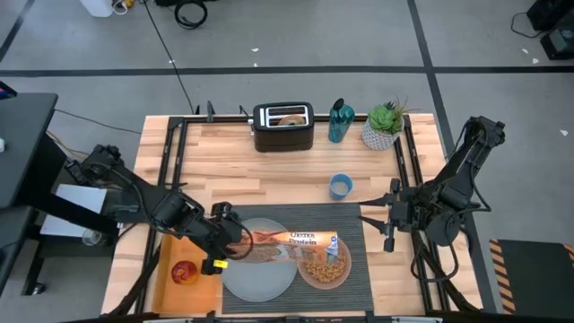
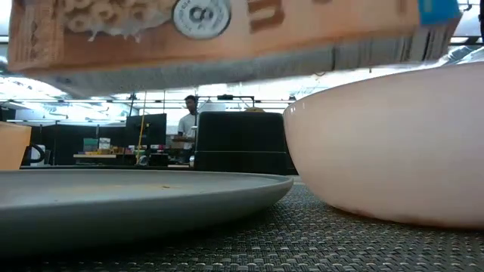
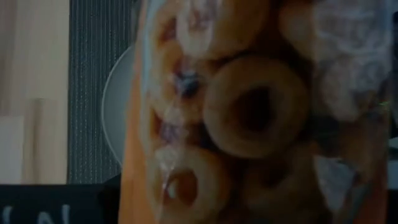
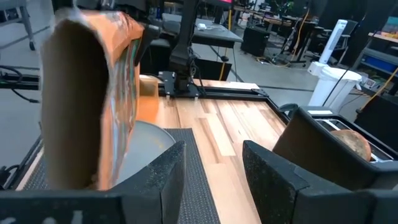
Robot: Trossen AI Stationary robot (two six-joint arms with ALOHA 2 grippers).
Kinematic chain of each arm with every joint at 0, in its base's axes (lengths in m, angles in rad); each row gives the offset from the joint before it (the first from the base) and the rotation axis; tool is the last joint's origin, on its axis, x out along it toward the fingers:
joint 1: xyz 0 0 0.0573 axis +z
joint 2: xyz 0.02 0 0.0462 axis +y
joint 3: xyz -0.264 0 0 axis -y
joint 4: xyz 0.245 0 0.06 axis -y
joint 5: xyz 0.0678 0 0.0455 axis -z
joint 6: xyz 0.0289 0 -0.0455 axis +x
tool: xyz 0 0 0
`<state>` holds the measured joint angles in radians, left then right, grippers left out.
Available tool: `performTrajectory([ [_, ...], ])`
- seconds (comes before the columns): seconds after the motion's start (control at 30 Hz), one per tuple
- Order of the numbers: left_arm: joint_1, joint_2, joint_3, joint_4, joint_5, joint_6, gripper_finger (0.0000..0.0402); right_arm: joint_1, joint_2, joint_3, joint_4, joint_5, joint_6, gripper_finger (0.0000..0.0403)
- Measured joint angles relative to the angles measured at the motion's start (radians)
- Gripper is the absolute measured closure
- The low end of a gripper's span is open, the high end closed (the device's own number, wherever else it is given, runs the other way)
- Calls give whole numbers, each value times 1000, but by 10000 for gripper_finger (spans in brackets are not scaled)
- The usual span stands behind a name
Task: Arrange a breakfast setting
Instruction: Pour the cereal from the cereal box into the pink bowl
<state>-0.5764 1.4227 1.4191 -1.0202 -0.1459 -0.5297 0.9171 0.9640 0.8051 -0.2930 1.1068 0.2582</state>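
Orange cereal box (image 1: 296,240) lies tipped sideways over pink bowl (image 1: 324,266) w/ tan cereal (image 1: 326,268) inside, on dark placemat (image 1: 359,242). Left tool (image 1: 235,240) clamped on box's end above grey plate (image 1: 256,278). Right tool (image 1: 369,215) hovers w/ fingers apart by placemat's far right corner.

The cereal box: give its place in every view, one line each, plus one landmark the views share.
High view: cereal box lies tipped sideways over the plate, open end above the pink bowl, held by the left gripper.
Low view: box spans the top, above plate and bowl.
Left wrist view: box fills the picture.
Right wrist view: box stands near the left edge.
Shared landmark: the plate.
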Motion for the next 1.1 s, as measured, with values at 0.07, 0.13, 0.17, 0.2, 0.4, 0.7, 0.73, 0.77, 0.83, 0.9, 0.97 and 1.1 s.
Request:
performTrajectory([
  [0.07, -6, -36, -38, 55, -13, 3, 205, 0, -13, 0, 0, 0, -3, 236],
  [0.13, -14, -71, -84, 85, -40, 6, 205, 0, -20, 0, 0, 0, -8, 236],
  [0.17, -21, -86, -110, 96, -50, 7, 205, 0, -20, 0, 0, 0, -8, 236],
  [0.2, -27, -100, -139, 118, -59, 11, 205, 0, -20, 0, 0, 0, -9, 236],
  [0.4, -58, -197, -331, 305, -127, 44, 205, 0, -20, 0, -23, 4, -18, 236],
  [0.7, -61, -355, -658, 671, -214, 173, 205, -7, -20, -41, -4, 4, 18, 236],
  [0.73, -60, -376, -688, 708, -221, 190, 205, -12, -20, -53, 12, 4, 18, 236],
  [0.77, -59, -395, -714, 743, -229, 206, 205, -16, -20, -64, 30, 4, 14, 236],
  [0.83, -60, -437, -764, 793, -248, 233, 205, -21, -20, -76, 48, 3, 3, 236],
  [0.9, -60, -480, -812, 831, -267, 256, 205, -26, -20, -83, 61, 1, -1, 236],
  [0.97, -60, -525, -856, 876, -282, 277, 205, -31, -20, -90, 70, -2, -8, 236],
  [1.1, -60, -599, -939, 981, -330, 335, 205, -54, -20, -131, 155, -50, -48, 236],
])
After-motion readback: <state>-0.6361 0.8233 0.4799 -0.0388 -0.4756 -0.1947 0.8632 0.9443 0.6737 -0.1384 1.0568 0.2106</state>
